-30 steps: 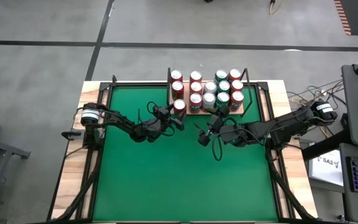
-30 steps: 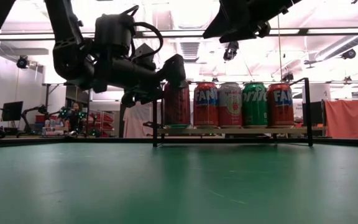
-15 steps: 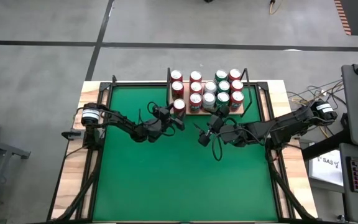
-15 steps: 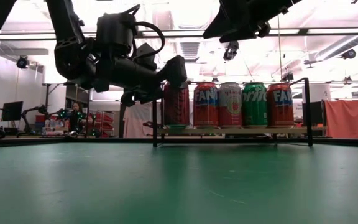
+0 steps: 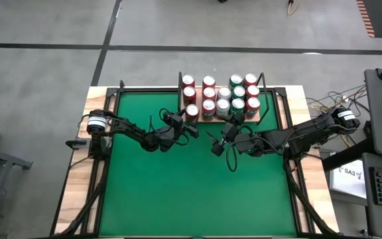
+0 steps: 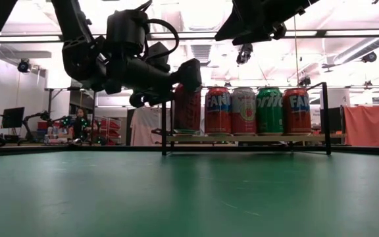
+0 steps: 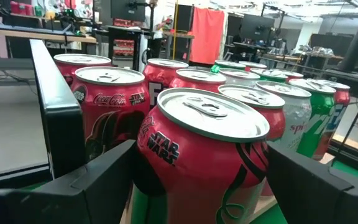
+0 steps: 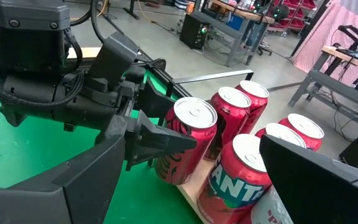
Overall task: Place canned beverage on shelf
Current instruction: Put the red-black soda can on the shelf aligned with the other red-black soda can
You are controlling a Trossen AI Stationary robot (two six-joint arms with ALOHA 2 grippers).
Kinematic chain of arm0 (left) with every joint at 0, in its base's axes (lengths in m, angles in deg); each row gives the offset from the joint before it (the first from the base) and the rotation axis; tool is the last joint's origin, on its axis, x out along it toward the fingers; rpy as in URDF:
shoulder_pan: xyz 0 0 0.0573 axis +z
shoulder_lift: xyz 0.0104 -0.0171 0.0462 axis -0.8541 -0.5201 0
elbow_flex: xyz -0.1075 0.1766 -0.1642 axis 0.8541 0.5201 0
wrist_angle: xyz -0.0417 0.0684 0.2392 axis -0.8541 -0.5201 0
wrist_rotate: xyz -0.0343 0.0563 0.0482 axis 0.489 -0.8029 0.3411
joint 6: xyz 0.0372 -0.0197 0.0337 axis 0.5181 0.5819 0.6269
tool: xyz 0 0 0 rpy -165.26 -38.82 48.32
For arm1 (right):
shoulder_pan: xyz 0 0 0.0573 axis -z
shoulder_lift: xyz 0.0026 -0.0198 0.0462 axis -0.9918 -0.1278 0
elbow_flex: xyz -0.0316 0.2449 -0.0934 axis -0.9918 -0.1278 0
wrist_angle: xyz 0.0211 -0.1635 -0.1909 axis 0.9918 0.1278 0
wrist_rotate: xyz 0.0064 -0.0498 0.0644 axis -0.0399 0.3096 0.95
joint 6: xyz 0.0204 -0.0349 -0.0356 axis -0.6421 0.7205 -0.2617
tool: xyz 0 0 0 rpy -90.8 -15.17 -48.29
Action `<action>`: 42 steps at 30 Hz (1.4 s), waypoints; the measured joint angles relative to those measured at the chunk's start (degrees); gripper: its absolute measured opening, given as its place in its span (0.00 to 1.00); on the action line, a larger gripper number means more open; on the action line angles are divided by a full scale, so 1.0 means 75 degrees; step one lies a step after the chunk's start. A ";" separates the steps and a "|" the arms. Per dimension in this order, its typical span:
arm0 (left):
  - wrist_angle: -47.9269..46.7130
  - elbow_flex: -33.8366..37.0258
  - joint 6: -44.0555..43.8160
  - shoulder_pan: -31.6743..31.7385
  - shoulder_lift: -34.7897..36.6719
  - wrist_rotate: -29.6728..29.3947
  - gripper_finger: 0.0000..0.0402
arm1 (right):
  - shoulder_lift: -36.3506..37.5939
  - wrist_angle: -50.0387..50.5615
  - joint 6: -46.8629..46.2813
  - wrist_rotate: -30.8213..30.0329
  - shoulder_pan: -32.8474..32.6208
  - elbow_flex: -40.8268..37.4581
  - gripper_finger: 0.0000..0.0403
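A red Coca-Cola can [image 7: 204, 155] stands tilted at the near left corner of the shelf [image 6: 242, 139], a tan board with black uprights that carries several more cans. My left gripper [image 5: 191, 114] reaches it from the table's left, with one finger on each side of it. My right gripper [image 5: 212, 143] hangs open above the green table, in front of the shelf, with nothing between its fingers. My left gripper pinches the can's side wall [image 7: 143, 155] between its two fingers, about halfway up. The fingers [image 8: 166, 140] come in level from the table's left. The can [image 6: 187, 110] leans out of upright. I cannot tell whether its base rests on the board.
The other cans, red, green and silver [image 5: 224, 93], stand in close rows right beside the held one. A black upright [image 6: 164, 128] rises next to it at the shelf's left end. Open green table [image 5: 191, 192] lies on the near side.
My left gripper has rolled a little at the wrist while staying at the shelf's corner. The red can has tipped with it, from upright to leaning.
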 joint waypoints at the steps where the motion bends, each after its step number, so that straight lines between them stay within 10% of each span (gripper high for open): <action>1: -0.0009 -0.0008 0.0003 0.0000 -0.0008 -0.0007 0.78 | -0.0002 -0.0001 0.0000 0.0000 0.0000 0.0000 0.90; 35: -0.0229 -0.0048 -0.0049 0.0038 -0.0036 0.0048 0.78 | 0.0000 0.0003 -0.0058 0.0627 0.0084 0.0017 0.90; 42: -0.0254 -0.0096 -0.0041 0.0035 -0.0036 0.0001 0.79 | 0.0000 0.0003 0.0058 0.1049 0.0305 0.0026 0.72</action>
